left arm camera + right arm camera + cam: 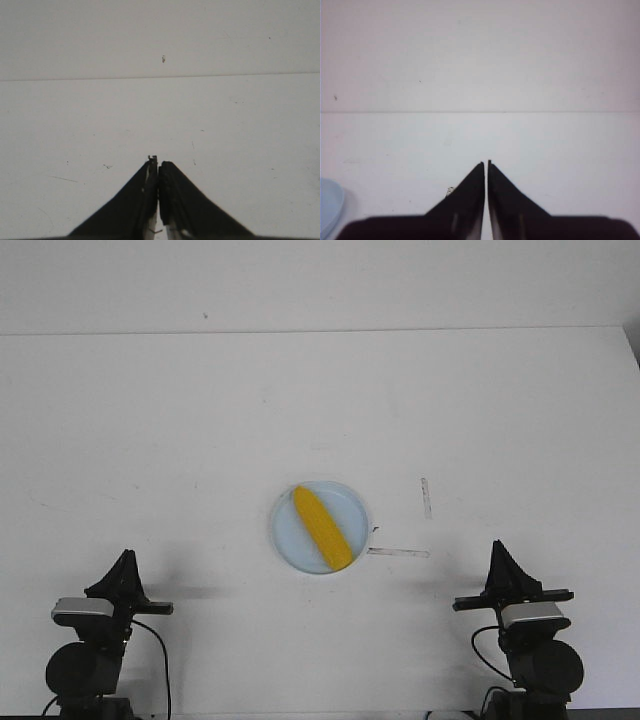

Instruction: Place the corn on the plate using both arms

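White table (200, 440), scuffed, tape marks (400, 552) beside plate (345, 502); white wall (320, 280) behind.

Both arms (100, 625) were black with pointed grippers (158, 167), grey-white wrist blocks (82, 608) and black cables (160, 660).

- Only the plate (288, 540) with the corn (322, 529) lying on it stands mid-table, nearer the front edge.
- The bare white table (150, 420) offers open passage toward every edge and corner (two tape marks (426, 498) lie flat).
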